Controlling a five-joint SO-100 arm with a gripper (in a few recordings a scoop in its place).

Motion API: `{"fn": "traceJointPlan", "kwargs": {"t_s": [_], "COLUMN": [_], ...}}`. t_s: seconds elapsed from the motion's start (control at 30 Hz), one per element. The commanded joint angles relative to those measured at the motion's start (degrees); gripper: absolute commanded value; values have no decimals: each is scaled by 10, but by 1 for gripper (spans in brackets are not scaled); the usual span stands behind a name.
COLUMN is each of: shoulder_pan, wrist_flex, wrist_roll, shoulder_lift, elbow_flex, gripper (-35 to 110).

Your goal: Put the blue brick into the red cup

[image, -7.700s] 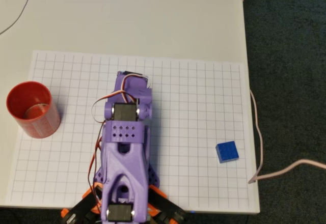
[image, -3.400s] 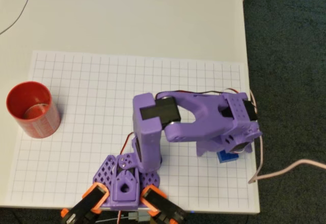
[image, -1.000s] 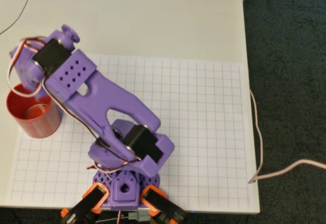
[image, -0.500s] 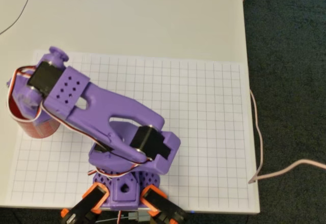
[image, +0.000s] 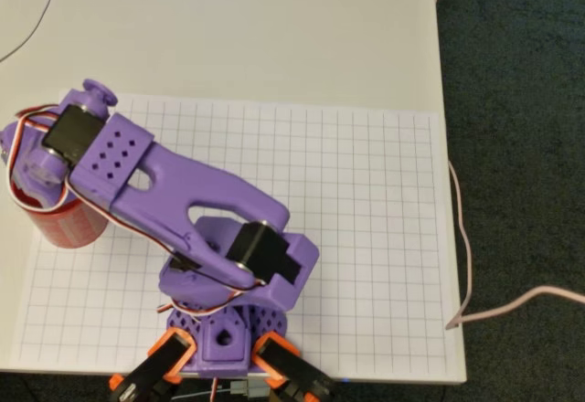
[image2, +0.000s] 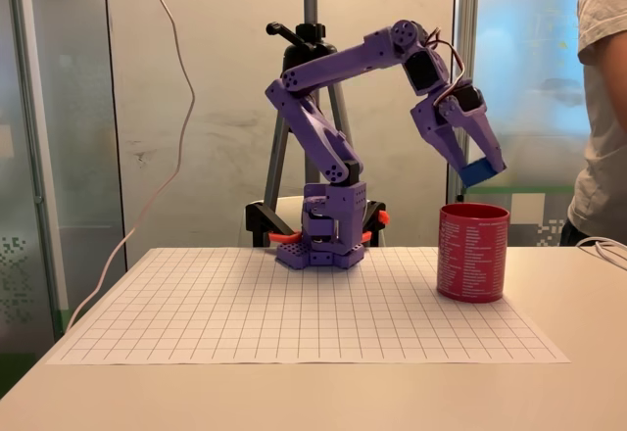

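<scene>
Overhead view: purple arm [image: 183, 192] reaches from its base at the near edge of the grid sheet [image: 366, 192] toward the sheet's left edge, wrist sitting over the red cup [image: 64, 224], hiding most of the cup's mouth. Cup stands on the left edge of the sheet, partly off it onto the bare table [image: 228, 37]. A pale cable [image: 466, 265] hangs along the table's right edge.

Fixed view: red cup [image2: 472, 253] stands upright on the right part of the grid sheet [image2: 294, 304], near the sheet's right edge. Gripper [image2: 476, 165] is clenched on the blue brick [image2: 479, 170], fingers angled down. Brick is tilted, held in the air just above the cup's rim, not touching it, roughly over the cup's mouth. Arm base [image2: 323, 225] sits at the far edge of the sheet, with a tripod [image2: 312, 78] behind it. A person's arm and side [image2: 602, 108] show at the right edge, behind the table.
</scene>
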Motion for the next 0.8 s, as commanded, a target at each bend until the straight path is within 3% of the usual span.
{"fn": "traceJointPlan", "kwargs": {"t_s": [0.0,0.03,0.13,0.67,0.73,0.77], "shoulder_pan": [-7,-11,-12,-7,-7,-7], "wrist_flex": [-5,4,-1,-15,-15,-18], "wrist_roll": [-16,-15,-10,-25,-29,-44], "shoulder_lift": [1,1,17,31,31,28], "elbow_flex": [-17,-16,-11,4,5,3], "gripper": [12,38,56,59,54,12]}}
